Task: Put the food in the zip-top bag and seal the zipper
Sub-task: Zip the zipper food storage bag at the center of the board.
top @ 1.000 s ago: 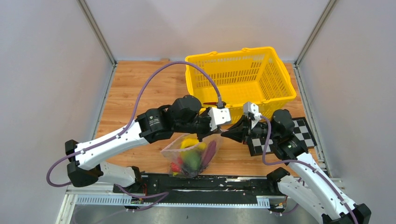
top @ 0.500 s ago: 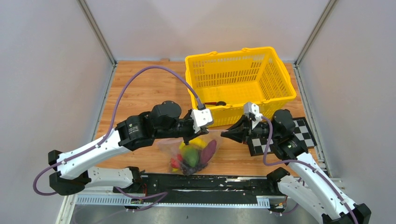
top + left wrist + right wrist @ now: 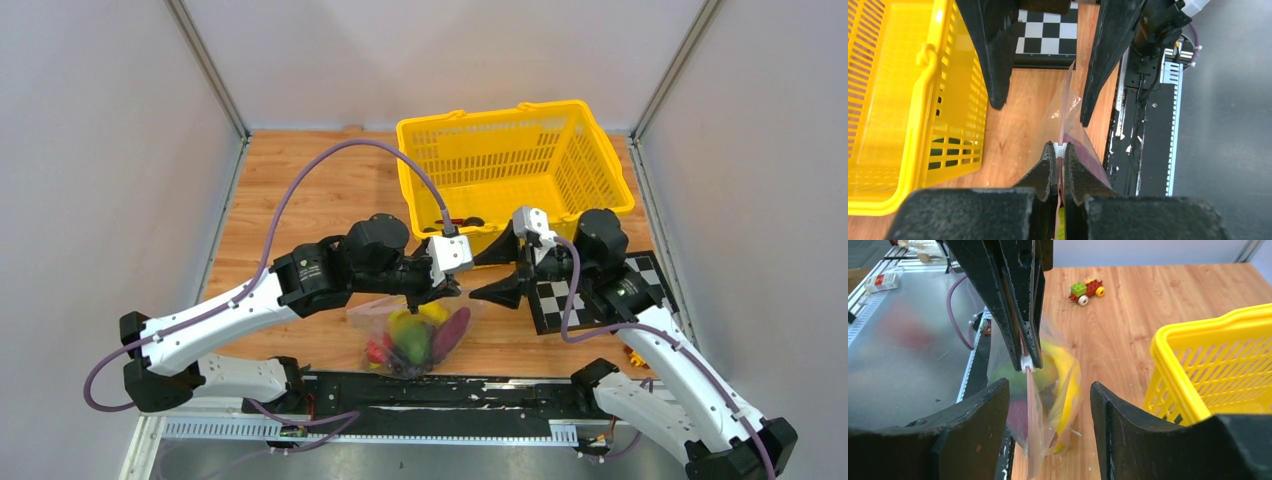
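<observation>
The zip-top bag (image 3: 410, 335) hangs just above the table's near edge, with the food inside: a yellow banana (image 3: 1068, 385), a green piece (image 3: 1013, 376) and a dark purple piece (image 3: 451, 328). My left gripper (image 3: 443, 291) is shut on the zipper's white tab (image 3: 1061, 149) at the bag's right end. From the tab the pink zipper (image 3: 1064, 117) runs on between my right gripper's fingers. The right gripper (image 3: 480, 275) stands open around that end of the bag without touching it; in the right wrist view the bag (image 3: 1040, 440) hangs loose between its fingers (image 3: 990, 410).
A yellow mesh basket (image 3: 515, 160) stands just behind both grippers. Under the right arm lies a checkerboard plate (image 3: 590, 295). A small toy car (image 3: 1086, 288) sits on the wood farther left. The black rail (image 3: 450, 390) runs along the near edge.
My right gripper has opened and let go of the bag's end. The left gripper, still shut on the zipper tab, slid left and then back right towards the right gripper.
</observation>
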Motion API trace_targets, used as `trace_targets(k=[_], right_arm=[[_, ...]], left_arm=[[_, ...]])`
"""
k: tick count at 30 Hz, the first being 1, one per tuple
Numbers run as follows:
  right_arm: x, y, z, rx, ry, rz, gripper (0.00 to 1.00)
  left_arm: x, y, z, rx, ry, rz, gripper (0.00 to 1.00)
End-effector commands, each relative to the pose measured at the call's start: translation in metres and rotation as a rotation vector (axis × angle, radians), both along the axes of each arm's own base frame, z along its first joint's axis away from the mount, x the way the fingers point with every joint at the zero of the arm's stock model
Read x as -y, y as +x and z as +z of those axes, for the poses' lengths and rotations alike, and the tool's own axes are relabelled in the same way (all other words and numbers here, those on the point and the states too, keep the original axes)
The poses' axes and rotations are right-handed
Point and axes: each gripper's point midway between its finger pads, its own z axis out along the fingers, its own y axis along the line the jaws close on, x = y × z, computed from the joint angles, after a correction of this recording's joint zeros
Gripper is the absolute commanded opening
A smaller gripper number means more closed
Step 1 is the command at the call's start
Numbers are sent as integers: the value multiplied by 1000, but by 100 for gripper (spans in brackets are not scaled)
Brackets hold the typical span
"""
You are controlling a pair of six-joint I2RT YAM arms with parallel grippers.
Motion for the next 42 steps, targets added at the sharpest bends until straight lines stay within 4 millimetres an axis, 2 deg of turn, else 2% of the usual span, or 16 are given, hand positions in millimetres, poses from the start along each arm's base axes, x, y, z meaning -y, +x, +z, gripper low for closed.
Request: trace_targets(k=[1, 6, 11, 13, 15, 18, 22, 27, 37, 42], right_arm=[[-8, -15, -2, 19, -30, 96, 60], [-15, -22, -6, 19, -38, 124, 55], [-18, -16, -11, 5, -43, 89, 31], [-18, -12, -12, -4, -45, 65, 25], [-17, -10, -13, -3, -46, 39, 11], [-15, -10, -14, 9, -38, 26, 0], [-14, -8, -13, 10, -24, -3, 0], [-10, 8, -13, 9, -27, -114, 0], [5, 34, -11, 30, -19, -322, 0], [10, 35, -7, 52, -3, -354, 0]], left_arm=[[8, -2, 33, 12, -103, -14, 0], [7, -1, 30, 7, -97, -3, 0], [5, 0, 31, 10, -101, 7, 0], [4, 1, 31, 14, -103, 10, 0], [3, 2, 32, 20, -105, 17, 0], [-1, 2, 31, 21, -100, 29, 0], [-6, 4, 27, 27, -99, 51, 0], [-15, 5, 20, 29, -71, 71, 0], [-51, 6, 6, 37, -41, 172, 0], [-63, 9, 7, 53, -36, 211, 0]])
